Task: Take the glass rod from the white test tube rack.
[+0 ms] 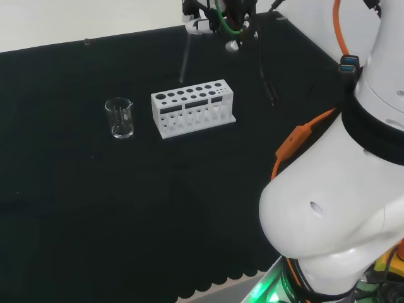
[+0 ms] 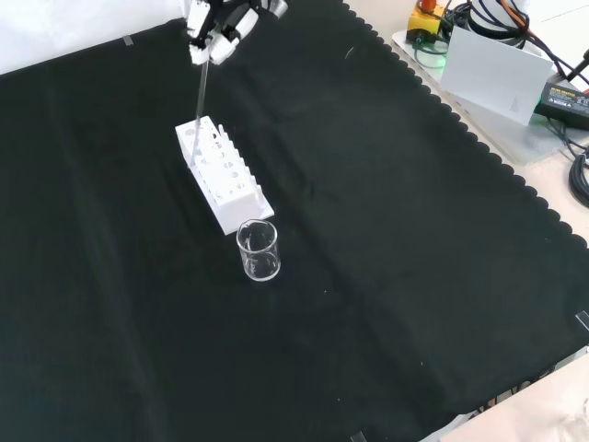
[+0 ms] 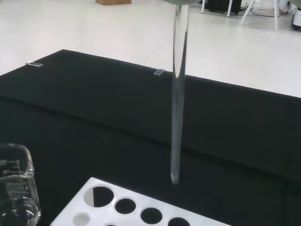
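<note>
The hand [image 2: 213, 32] pinches the glass rod [image 2: 200, 97] in its fingers [image 2: 204, 48]; the rod hangs near-vertical, tip down, just above the white rack [image 2: 221, 180].

In your head view, the test tube rack [image 1: 192, 108] stands on the cloth [image 1: 95, 208] with the beaker [image 1: 120, 118] just beside it on its left, the two apart. In the front view, that beaker [image 2: 259, 250] sits nearer than the rack [image 2: 222, 174]. The hand [image 2: 217, 28] pinches the glass rod [image 2: 199, 109] above the rack's far end, its lower tip [image 3: 175, 178] clear of the holes in the wrist view.
</note>
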Robot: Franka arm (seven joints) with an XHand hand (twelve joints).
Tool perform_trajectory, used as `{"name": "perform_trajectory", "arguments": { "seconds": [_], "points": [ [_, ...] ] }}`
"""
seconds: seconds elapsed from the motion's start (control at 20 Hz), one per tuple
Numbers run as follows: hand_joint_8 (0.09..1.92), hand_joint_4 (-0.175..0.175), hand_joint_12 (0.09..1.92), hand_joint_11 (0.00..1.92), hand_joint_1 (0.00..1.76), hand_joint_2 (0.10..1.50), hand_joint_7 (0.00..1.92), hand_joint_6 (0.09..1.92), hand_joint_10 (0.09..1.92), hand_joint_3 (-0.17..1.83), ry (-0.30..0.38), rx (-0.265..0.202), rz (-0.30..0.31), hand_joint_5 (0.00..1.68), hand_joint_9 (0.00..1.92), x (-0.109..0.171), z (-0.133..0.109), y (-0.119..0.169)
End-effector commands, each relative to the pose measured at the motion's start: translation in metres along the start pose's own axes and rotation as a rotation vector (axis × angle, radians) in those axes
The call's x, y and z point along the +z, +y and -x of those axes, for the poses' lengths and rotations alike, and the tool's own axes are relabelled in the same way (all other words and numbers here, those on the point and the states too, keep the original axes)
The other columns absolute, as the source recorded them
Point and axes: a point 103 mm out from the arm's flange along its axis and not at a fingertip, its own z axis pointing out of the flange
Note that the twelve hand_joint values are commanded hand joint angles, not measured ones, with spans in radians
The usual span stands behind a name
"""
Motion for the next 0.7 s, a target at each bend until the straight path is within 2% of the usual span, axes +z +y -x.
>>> {"name": "perform_trajectory", "arguments": {
  "seconds": [0.05, 0.7],
  "points": [
    [0.63, -0.175, 0.71, 1.7, 1.31, 1.08, 1.27, 0.62, 0.55, -0.17, -0.002, 0.006, -0.021, 1.22, 1.82, -0.014, -0.011, -0.017],
    [0.62, -0.175, 0.71, 1.7, 1.31, 1.07, 1.28, 0.6, 0.54, -0.17, -0.007, 0.016, 0.01, 1.23, 1.83, -0.031, -0.016, -0.033]
  ]
}}
